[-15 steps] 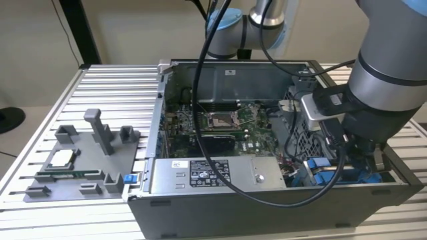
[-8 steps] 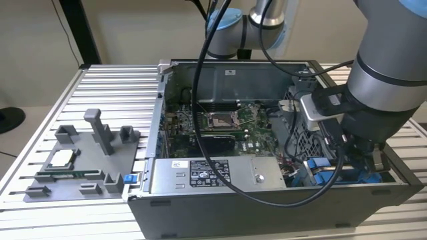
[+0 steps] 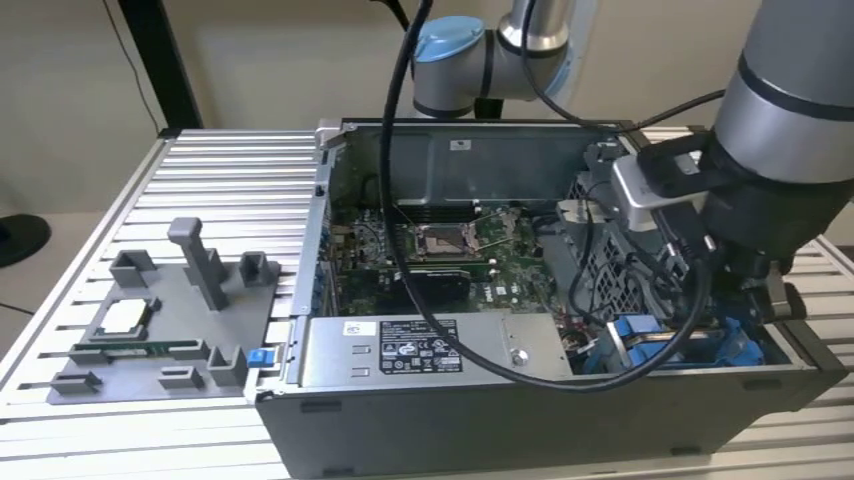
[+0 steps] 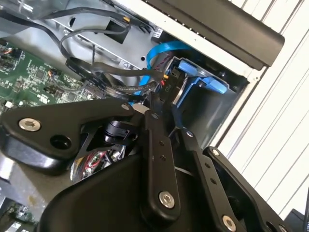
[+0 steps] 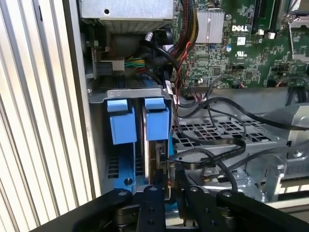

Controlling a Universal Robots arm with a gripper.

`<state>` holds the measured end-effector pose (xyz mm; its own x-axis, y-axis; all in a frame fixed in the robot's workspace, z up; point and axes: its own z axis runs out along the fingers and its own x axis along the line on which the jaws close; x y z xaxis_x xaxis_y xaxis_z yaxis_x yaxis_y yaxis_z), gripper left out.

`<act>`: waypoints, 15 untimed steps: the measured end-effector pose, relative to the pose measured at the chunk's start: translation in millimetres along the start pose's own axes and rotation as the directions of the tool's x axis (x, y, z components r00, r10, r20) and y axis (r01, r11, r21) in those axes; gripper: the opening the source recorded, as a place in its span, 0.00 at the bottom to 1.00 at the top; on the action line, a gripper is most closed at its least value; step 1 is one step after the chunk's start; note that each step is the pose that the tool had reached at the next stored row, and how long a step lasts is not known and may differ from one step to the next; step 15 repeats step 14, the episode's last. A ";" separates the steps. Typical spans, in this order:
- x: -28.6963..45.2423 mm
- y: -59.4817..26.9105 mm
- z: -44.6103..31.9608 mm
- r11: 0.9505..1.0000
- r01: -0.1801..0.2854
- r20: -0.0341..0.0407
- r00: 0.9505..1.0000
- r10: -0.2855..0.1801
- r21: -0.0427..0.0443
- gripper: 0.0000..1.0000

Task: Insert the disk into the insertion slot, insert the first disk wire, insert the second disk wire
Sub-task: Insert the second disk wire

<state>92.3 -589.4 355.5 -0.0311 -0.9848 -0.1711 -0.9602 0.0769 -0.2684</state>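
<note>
In the exterior view my gripper (image 3: 703, 322) reaches down into the front right corner of the open computer case, at the insertion slot (image 3: 654, 337) with its blue rails. In the first wrist view the disk (image 5: 155, 162) stands on edge in the slot (image 5: 120, 164), under a blue carrier tab. My gripper (image 5: 169, 191) sits right over the disk's near end. In the second wrist view the fingers (image 4: 155, 121) converge to a narrow gap, and my gripper (image 4: 161, 101) is close to a black wire connector (image 4: 166, 81). A blue cable (image 4: 161, 48) loops just behind it.
Loose black wires (image 5: 212, 150) lie over the perforated metal cage beside the slot. The grey labelled power-supply box (image 3: 427, 350) and the motherboard (image 3: 427, 250) fill the case's middle. A grey fixture plate (image 3: 147, 320) lies on the slatted table at the exterior view's left.
</note>
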 end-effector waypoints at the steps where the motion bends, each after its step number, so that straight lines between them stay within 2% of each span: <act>1: -0.8 -1.3 -4.3 1.000 0.000 0.000 1.000 0.000 0.000 1.00; 3: -2.2 -3.5 -12.1 1.000 0.000 0.000 1.000 0.000 0.000 1.00; 5: -2.9 -4.6 -16.2 1.000 0.000 0.000 1.000 0.000 -0.002 1.00; 15: -3.0 -4.8 -16.7 1.000 0.000 0.000 1.000 0.000 -0.002 1.00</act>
